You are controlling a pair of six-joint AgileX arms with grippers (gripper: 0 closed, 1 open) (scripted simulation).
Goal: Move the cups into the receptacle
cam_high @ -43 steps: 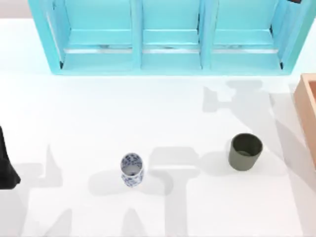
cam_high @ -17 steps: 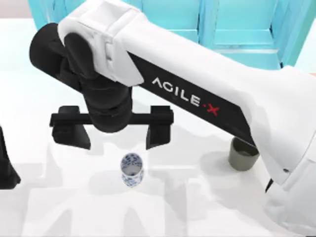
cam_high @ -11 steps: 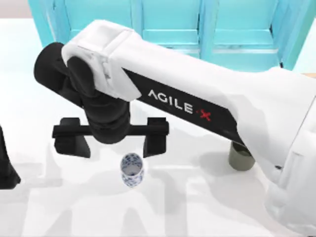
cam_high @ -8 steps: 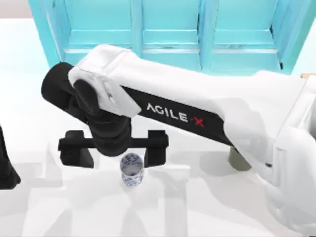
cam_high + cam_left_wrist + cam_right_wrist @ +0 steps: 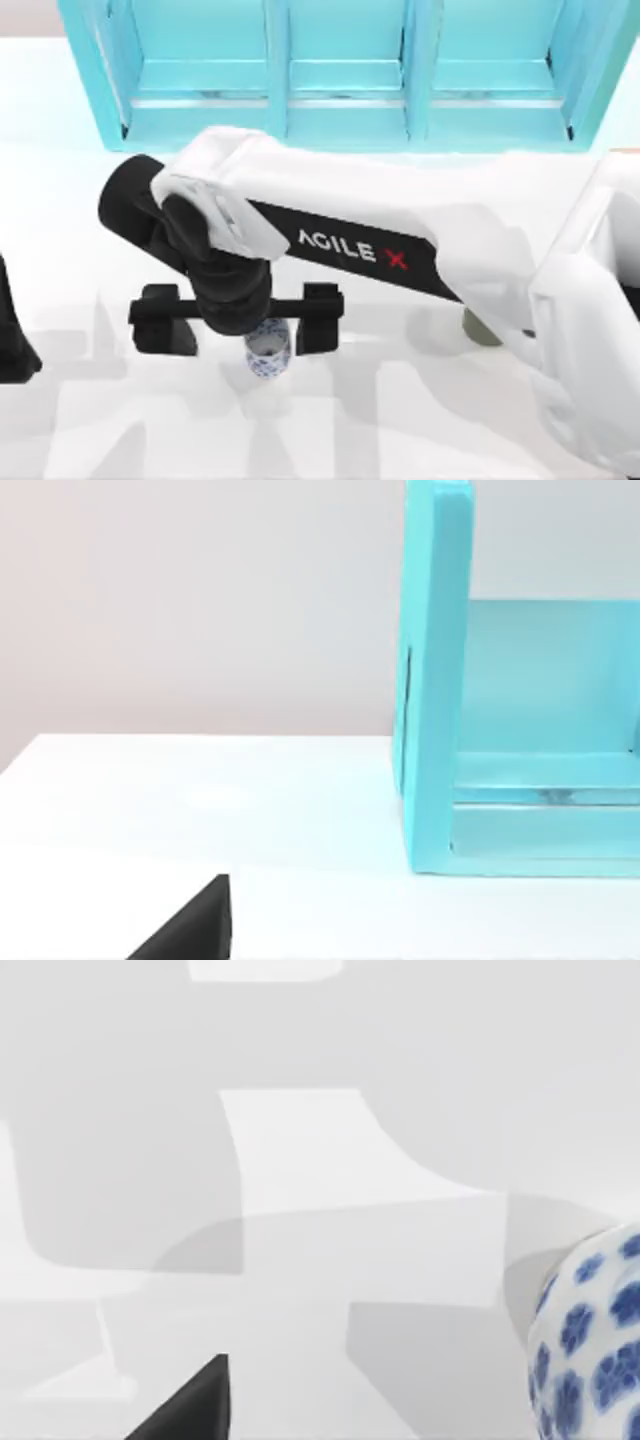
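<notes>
1. White tabletop [image 5: 60, 200] runs under everything in the top view, with one turquoise shelf unit [image 5: 345, 70] of three bays along its far edge. Two cups are counted: one white cup with a blue pattern [image 5: 267, 352] near the front middle, and one olive-grey cup [image 5: 480, 330] to its right, of which just a sliver peeks from under the right arm [image 5: 350, 245]. One thin strip of the orange-tan box [image 5: 625, 151] shows at the table's right edge, well apart from both cups.

2. Same view, the right gripper [image 5: 240, 320] hangs over the patterned cup with its two black fingers spread wide. The cup stands upright between them, nearer the right-hand finger [image 5: 320, 318] than the left-hand one [image 5: 160, 320], touching neither as far as can be told; the wrist covers the cup's far rim. The left arm [image 5: 12, 335] sits parked at the table's left edge as a dark shape.

3. Left wrist view adds what the overhead does not: a plain pale wall [image 5: 200, 600] behind the table, the shelf unit's end panel [image 5: 435, 670] seen side-on, and one black fingertip [image 5: 195, 925] of the left gripper; whether that gripper is open, I cannot tell.

4. Right wrist view brings the patterned cup's rounded side [image 5: 590, 1345] up close, blue blossoms on white, with one black fingertip [image 5: 190, 1405] well apart from it and grey shadows across the tabletop between.
</notes>
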